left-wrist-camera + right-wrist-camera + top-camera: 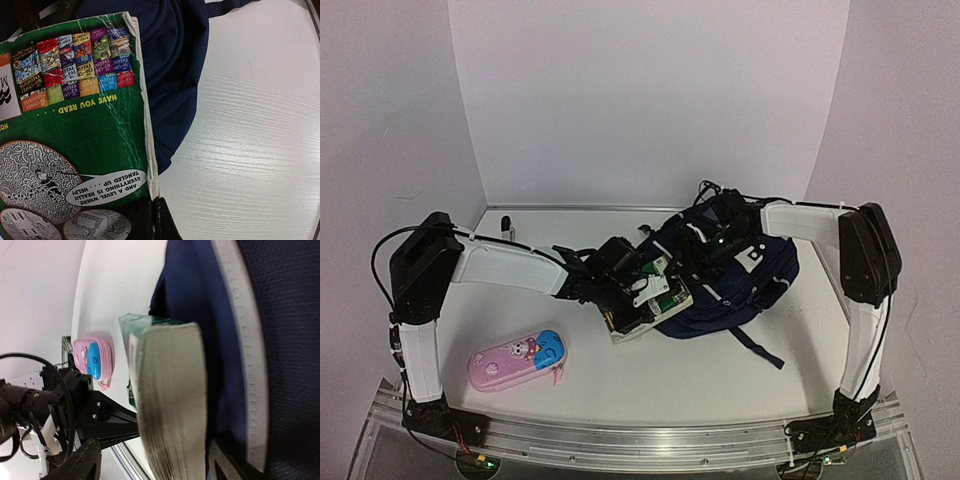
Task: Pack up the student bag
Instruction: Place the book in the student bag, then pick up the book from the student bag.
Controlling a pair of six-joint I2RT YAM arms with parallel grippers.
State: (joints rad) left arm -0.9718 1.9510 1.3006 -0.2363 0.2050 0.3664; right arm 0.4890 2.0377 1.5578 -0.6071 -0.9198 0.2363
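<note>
The navy student bag (740, 285) lies at the centre right of the table. Its fabric and a grey-white stripe (240, 340) fill the right of the right wrist view. A thick green paperback (645, 300) rests tilted against the bag's left side, its cover (85, 100) facing the left wrist camera. My left gripper (154, 220) is shut on the book's near edge. My right gripper (155, 465) stands open over the bag, and the book's page block (170, 400) sits between its fingers. One finger (80, 465) stays clear of the pages; the other (227, 467) is beside the bag fabric.
A pink-and-blue pencil case (517, 360) lies on the table at the front left, also seen in the right wrist view (95, 360). A small dark object (505, 222) stands at the back left by the wall. A loose bag strap (760, 348) trails forward.
</note>
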